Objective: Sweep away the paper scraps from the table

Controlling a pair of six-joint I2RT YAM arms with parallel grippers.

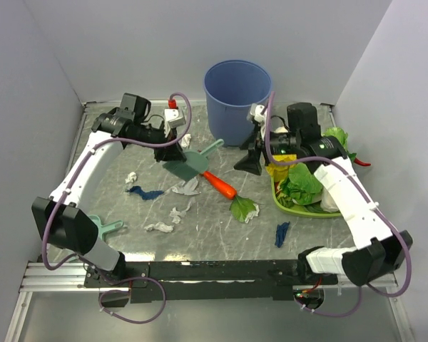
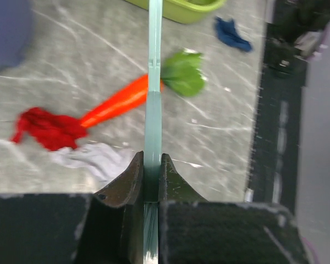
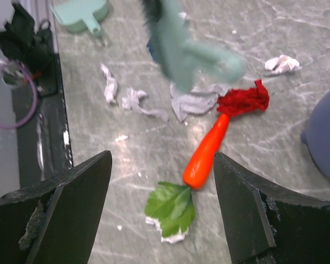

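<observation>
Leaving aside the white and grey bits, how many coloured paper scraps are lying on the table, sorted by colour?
red paper scrap: 1
dark blue paper scraps: 2
Total: 3

Crumpled paper scraps (image 1: pixel 159 227) on glossy marble-patterned table (image 1: pixel 214 239); brush (image 1: pixel 189 167) perhaps smooth plastic.

No legible text, labels, brands or numbers in any view. Nothing readable on the blue bucket (image 1: pixel 237 103), green tray (image 1: pixel 299 208), teal brush (image 1: pixel 187 165) or table (image 1: pixel 221 239). Both wrist views are partly blurred.
</observation>
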